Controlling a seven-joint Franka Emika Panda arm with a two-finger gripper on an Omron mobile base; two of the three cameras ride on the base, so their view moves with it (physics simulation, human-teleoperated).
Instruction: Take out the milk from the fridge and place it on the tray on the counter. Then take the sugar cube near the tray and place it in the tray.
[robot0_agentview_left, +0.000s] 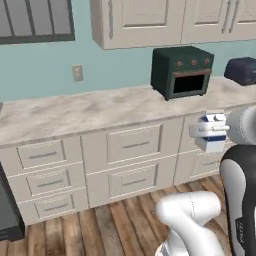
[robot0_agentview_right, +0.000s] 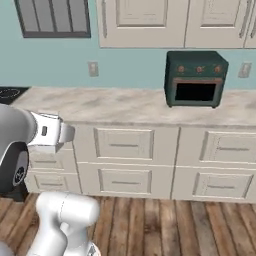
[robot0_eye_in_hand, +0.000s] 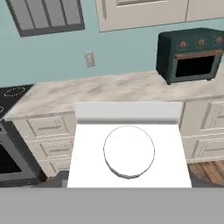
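- The milk (robot0_agentview_left: 212, 131) is off the surface, carried in the air in front of the cream drawer fronts, above the level of the stone top; in the left base view it sits at about 3 o'clock, just left of the white forearm.
- The fingers (robot0_agentview_left: 199, 131) are pinching the carton from either side, part-way spread to its width, with the blue band showing below them.
- In the hand view the carton's white top with its round cap (robot0_eye_in_hand: 129, 151) sits right in front of the lens at 6 o'clock.
- Risk, as I judge it: the carton hangs higher than the surface (robot0_agentview_left: 90, 110), but lowering it too soon could knock it against the counter edge or a drawer front (robot0_agentview_left: 134, 143); it needs moving over the surface first.
- Risk: the dark green toaster oven (robot0_agentview_left: 182, 71) stands at 1 o'clock on the surface, and a wide swing that way could clip it.
- Risk: a smooth carton held only by its sides may slip or twist if the arm jerks.
- Neither the tray nor the sugar cube can be made out here.
- No brand, label or readable writing; the carton bears only blue markings.
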